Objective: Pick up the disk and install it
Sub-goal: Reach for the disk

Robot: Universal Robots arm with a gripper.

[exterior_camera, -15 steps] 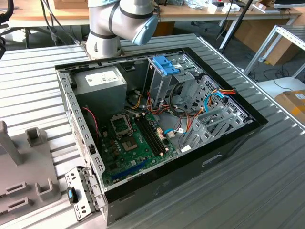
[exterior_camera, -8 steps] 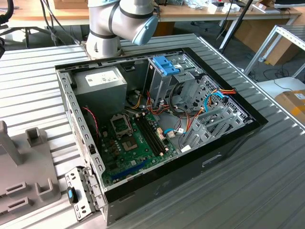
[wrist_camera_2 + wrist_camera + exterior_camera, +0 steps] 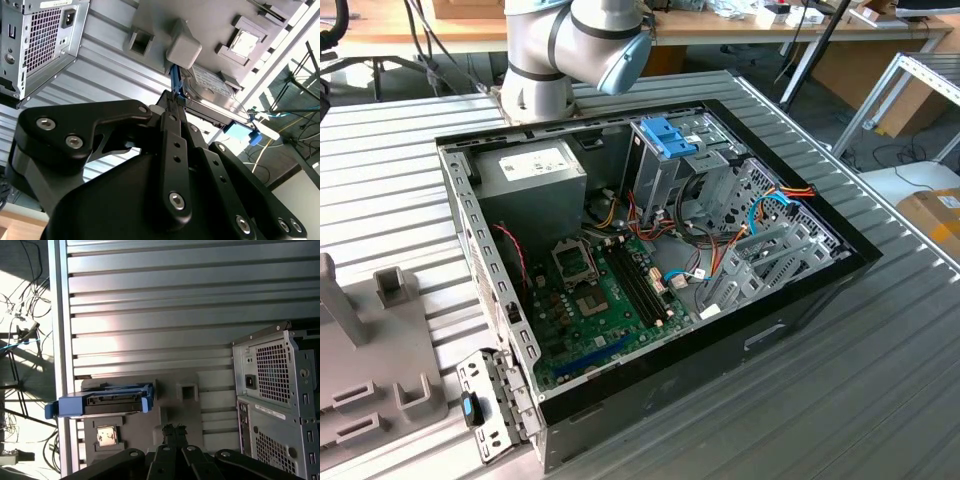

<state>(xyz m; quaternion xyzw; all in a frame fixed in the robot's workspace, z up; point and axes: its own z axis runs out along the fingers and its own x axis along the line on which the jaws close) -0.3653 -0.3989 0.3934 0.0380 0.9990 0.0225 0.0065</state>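
Observation:
The disk (image 3: 105, 401) is a dark flat drive in bright blue rails with a blue end tab. It stands on edge in a grey fixture plate (image 3: 170, 405) on the ribbed table, near the table's edge. My gripper (image 3: 175, 430) hangs above the fixture, a short way to the side of the disk and not touching it. Its fingertips look closed together with nothing between them. In the second wrist view the black gripper (image 3: 175, 100) linkage fills the foreground, and the disk (image 3: 212, 87) lies just beyond its tips.
The open computer case (image 3: 800, 320) lies on the ribbed metal table (image 3: 880, 400), with a grey drive cage topped by a blue latch (image 3: 670, 135) inside. The fixture plate (image 3: 360, 350) is at the exterior view's left. A small chip (image 3: 106, 436) sits in the fixture beside the disk.

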